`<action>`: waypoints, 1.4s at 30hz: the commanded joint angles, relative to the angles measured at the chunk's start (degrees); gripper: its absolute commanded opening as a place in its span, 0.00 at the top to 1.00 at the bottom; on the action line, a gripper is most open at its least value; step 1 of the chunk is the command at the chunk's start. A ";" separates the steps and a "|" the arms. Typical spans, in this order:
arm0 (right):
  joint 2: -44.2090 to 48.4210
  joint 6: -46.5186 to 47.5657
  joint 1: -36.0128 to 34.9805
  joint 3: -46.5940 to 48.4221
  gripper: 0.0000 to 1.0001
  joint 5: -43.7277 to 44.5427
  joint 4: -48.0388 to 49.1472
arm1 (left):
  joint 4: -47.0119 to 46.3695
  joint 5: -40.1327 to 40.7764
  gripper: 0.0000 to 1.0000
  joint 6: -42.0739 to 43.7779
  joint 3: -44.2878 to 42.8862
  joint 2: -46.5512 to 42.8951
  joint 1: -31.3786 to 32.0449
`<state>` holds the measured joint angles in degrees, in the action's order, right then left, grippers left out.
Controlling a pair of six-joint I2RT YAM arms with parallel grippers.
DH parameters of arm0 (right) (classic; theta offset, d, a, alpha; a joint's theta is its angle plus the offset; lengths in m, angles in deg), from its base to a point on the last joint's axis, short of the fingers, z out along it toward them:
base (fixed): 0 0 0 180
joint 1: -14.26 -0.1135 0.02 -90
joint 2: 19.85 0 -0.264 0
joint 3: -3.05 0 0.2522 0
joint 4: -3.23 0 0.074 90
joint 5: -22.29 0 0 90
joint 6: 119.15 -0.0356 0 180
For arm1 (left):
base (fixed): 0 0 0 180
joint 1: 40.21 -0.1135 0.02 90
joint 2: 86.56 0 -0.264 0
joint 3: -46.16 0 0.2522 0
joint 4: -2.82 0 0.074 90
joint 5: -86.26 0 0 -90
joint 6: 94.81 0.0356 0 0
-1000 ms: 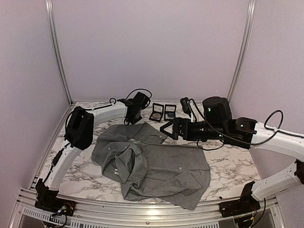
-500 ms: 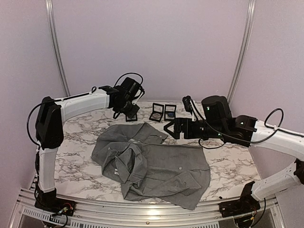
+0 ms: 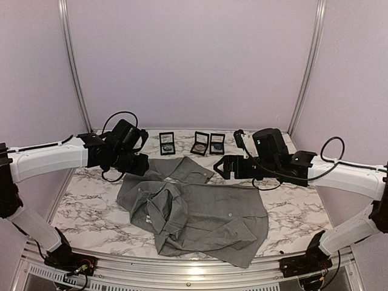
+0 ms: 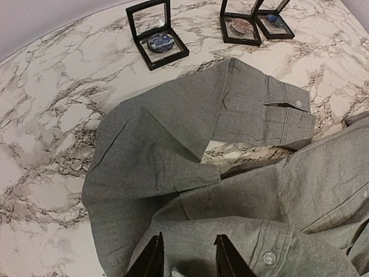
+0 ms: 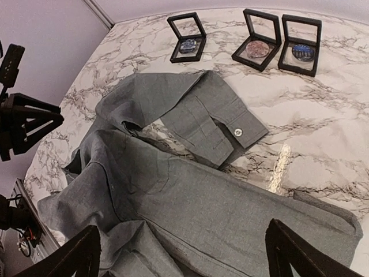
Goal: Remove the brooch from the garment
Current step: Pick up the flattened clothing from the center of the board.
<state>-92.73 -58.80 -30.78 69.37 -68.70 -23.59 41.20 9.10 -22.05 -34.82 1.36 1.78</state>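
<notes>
The grey shirt (image 3: 206, 212) lies crumpled across the middle of the marble desk (image 3: 297, 212). One sleeve is folded toward the back, and its buttoned cuff (image 4: 291, 112) points to the right.

The left fingers (image 4: 149, 259) are slightly apart and hold nothing; only shirt cloth shows in the gap between them. They hang over the back-left part of the shirt, above a folded band of cloth with a white button (image 4: 269, 257) just beside them. The tips do not touch the cloth.

The right fingers (image 5: 78, 254) are spread wide and empty. They sit above the shirt's back-right edge, near the cuff and clear of the cloth.

Behind the shirt and apart from it stand three small black display cases. One holds a round blue piece (image 4: 160, 42), and two stand side by side further right (image 4: 241, 26).
</notes>
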 commanded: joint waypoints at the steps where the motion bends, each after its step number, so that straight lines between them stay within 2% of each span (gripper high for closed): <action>1: -6.43 3.07 2.24 1.62 0.05 -1.70 5.92 | -1.88 -1.59 0.67 -10.82 7.34 -7.20 0.28; 4: -11.92 4.60 2.27 4.93 0.11 -0.69 5.40 | -0.92 -1.30 0.66 -15.57 11.64 -11.00 0.28; 7: -15.16 4.40 2.32 6.36 0.13 -0.59 4.81 | 0.05 -1.09 0.66 -19.67 16.28 -13.91 0.21; 15: -12.25 2.31 2.28 -0.09 0.14 0.50 5.59 | -3.85 -4.19 0.66 -29.55 29.12 -19.17 -1.10; 19: -9.95 1.33 2.27 -2.87 0.14 0.56 5.51 | -6.21 -4.50 0.65 -32.25 32.26 -20.57 -3.57; 26: -5.79 -0.67 2.32 -7.75 0.14 0.48 5.88 | -15.37 -10.92 0.64 -35.34 38.05 -19.45 -9.93; 35: -0.93 -2.76 2.32 -12.32 0.14 0.73 5.57 | -28.15 -14.47 0.60 -40.11 42.00 -13.54 -11.32; 38: 0.18 -3.23 2.32 -13.69 0.14 0.73 5.49 | -29.90 -13.80 0.64 -41.41 42.02 -11.36 -11.32; 42: 0.80 -4.16 2.32 -15.19 0.14 2.85 5.57 | -30.24 -10.03 0.79 -40.98 41.51 -11.09 -11.51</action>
<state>-93.08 -61.27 -28.59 55.29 -68.42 -18.21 13.67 -3.69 -62.44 6.55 -10.27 -9.25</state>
